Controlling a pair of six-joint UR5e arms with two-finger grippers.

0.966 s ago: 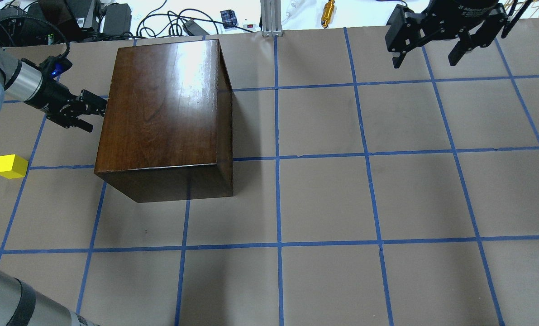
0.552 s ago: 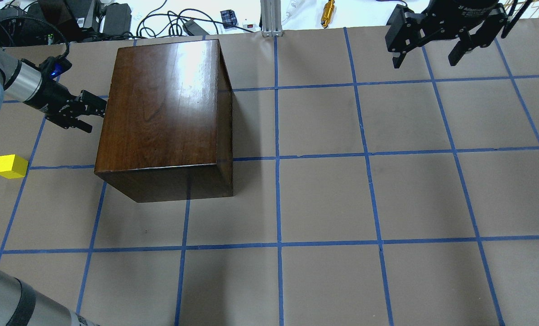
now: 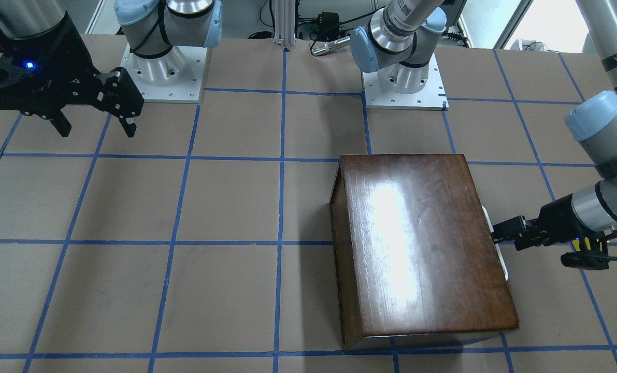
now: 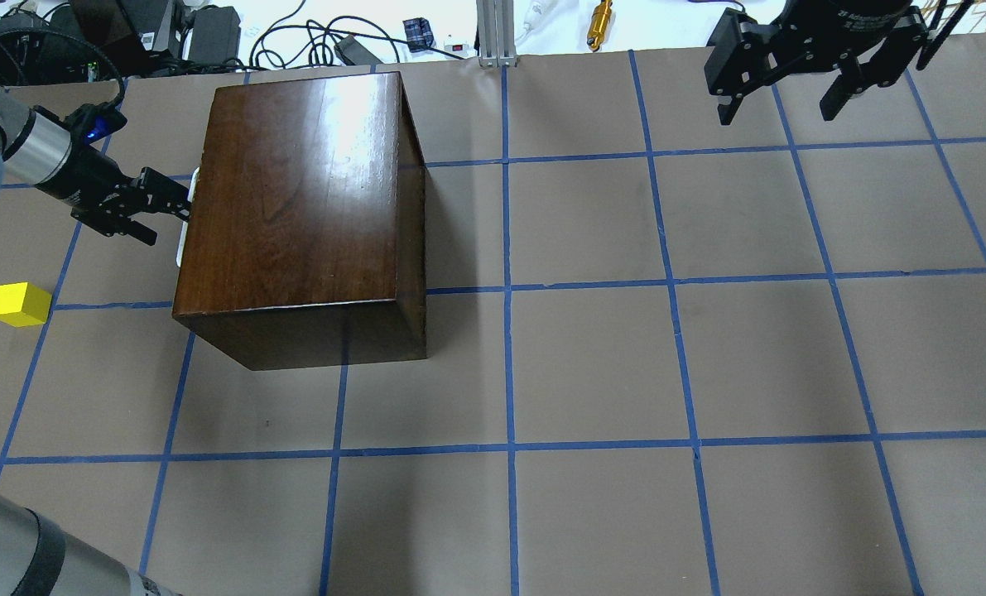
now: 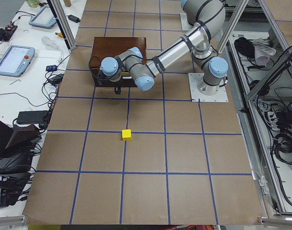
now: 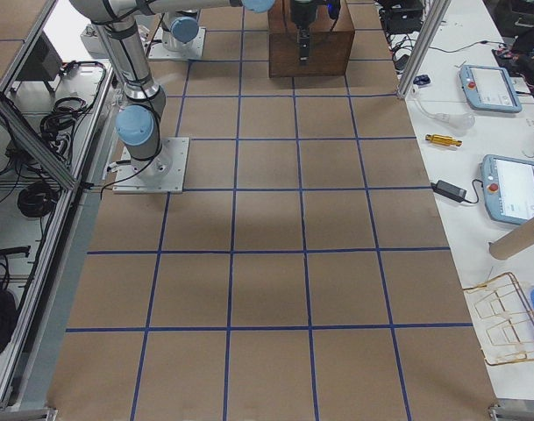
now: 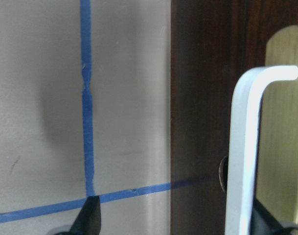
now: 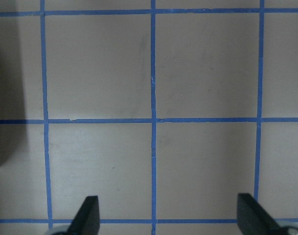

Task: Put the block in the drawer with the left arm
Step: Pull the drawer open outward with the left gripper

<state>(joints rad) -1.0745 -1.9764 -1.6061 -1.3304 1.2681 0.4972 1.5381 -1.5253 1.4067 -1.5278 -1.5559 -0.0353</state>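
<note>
While the pull [image 4: 181, 248] is only hooked, not pinched: one left finger [image 7: 263, 223] sits just behind the pale loop, so I reckon a tug off-line could let it slide off.
Left jaws [image 4: 170, 222]: spread wide, gripping nothing; the other finger is out over the desk [image 4: 592, 364].
Drawer [image 7: 197, 98]: its dark front shows in the wrist view; how far out it is, I can't tell.
Box [image 4: 302, 190]: nothing braces it, so a sticky drawer could drag or twist the whole box instead of opening.
Block [image 4: 20, 304]: on the desk, well apart from the box, on the robot's left, untouched; a dragged box or a swinging elbow might nudge it.
Right jaws [image 4: 778, 112]: wide open, empty, hovering far off; no help if the box shifts.
Drop: a drawer opened too little leaves a thin gap, and the block may land on the rim.
</note>
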